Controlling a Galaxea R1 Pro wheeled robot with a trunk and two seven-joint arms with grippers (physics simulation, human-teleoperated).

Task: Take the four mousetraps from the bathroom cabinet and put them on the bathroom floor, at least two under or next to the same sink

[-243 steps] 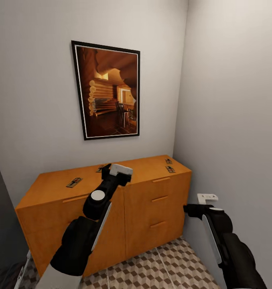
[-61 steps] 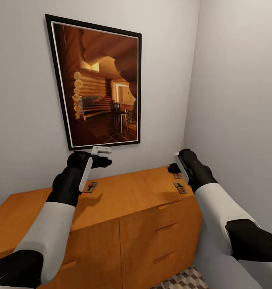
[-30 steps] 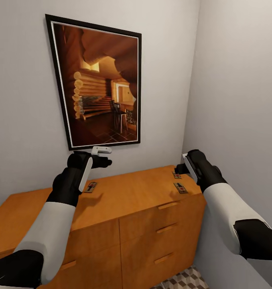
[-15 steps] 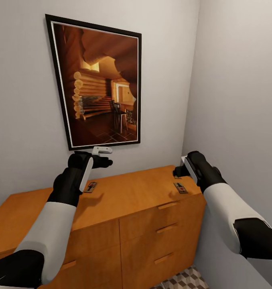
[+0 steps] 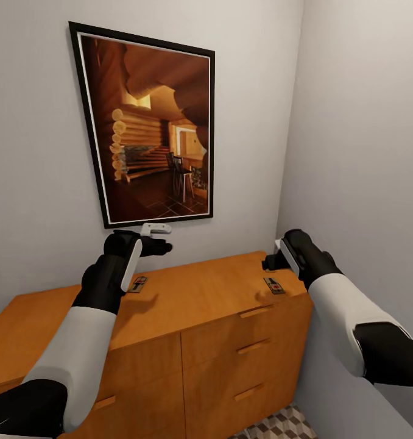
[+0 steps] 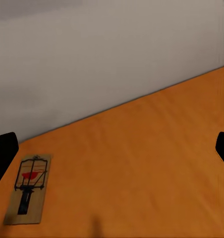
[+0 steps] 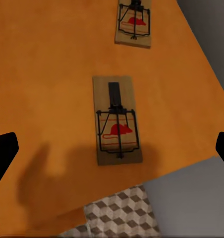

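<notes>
The cabinet (image 5: 170,317) stands against the rear wall in the corner, drawers closed, its orange-brown top carrying the traps. A framed picture (image 5: 148,128) hangs on the wall above it. A small patch of the bathroom floor (image 5: 273,427) shows at the cabinet's foot, cube-patterned and bare of traps.

The left arm holds the left gripper (image 5: 153,238) above the rear left part of the top. In the left wrist view its fingertips sit at the far edges of the picture, so the jaws stand wide with nothing between them. One mousetrap (image 6: 28,194) lies flat on the top just below and to one side of it.

The right gripper (image 5: 272,261) hangs over the right end of the top. Over the last two seconds the right arm has drawn back slightly from the wall and shifted along the top; the left arm has barely moved. The right wrist view shows widely spread fingertips, empty, with a near mousetrap (image 7: 117,121) centred between them by the cabinet's edge, and a second trap (image 7: 134,24) further along.

Finding: no trap is lifted and none is on the floor. The right gripper now appears aligned for a descent on the near trap. The board is thin and flat, so a grasp may slip.
</notes>
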